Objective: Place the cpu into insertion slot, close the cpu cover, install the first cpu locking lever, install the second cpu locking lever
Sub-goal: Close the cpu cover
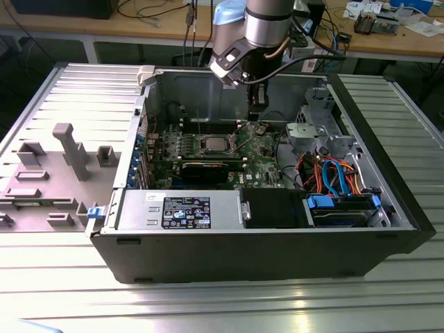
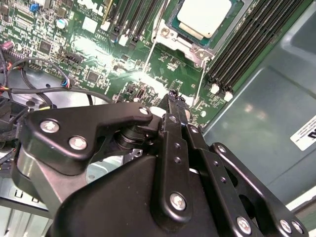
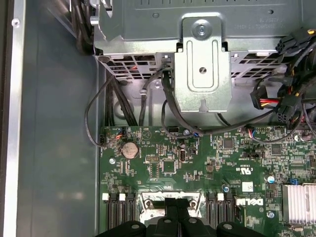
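So, the computer case lies open on the tabletop, green board facing up. The claw looks clenched on nothing, hovering just beside the insertion slot, and the cpu sits in that slot. Two thin lever wires run from the slot toward the claw. The slot's far side is cut off, so I can't tell if the cover's down.

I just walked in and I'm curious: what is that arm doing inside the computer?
A robot arm is reaching into the open computer case. Its gripper is shut and looks empty, and it hangs low over the green board just beside the slot. The cpu already lies in the slot. Two thin wire levers stick out from it and look unlatched, and the gripper tip is close to the end of one.
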`<action>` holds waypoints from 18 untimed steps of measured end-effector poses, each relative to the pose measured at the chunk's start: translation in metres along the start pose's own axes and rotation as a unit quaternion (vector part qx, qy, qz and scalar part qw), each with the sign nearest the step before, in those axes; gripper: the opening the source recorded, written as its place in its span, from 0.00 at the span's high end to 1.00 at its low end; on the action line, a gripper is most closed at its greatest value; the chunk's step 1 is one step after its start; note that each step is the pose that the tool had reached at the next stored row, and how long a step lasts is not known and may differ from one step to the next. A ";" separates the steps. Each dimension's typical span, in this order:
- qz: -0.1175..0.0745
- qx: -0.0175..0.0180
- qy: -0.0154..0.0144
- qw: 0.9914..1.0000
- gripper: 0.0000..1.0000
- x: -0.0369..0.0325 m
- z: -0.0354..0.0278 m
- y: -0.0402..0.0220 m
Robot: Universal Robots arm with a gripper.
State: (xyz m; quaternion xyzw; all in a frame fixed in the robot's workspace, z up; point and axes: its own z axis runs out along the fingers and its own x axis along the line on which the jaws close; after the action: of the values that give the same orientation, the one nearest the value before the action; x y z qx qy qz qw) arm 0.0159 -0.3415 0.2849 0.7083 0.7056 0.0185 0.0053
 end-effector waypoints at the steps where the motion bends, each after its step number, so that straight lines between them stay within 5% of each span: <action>1: 0.000 0.000 0.000 1.000 0.89 0.0000 0.0003 0.0006; 18: 0.000 0.000 0.000 1.000 0.89 0.0000 0.0023 0.0052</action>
State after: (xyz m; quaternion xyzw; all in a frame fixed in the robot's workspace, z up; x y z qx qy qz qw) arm 0.0212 -0.3415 0.2828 0.7083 0.7057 0.0186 0.0053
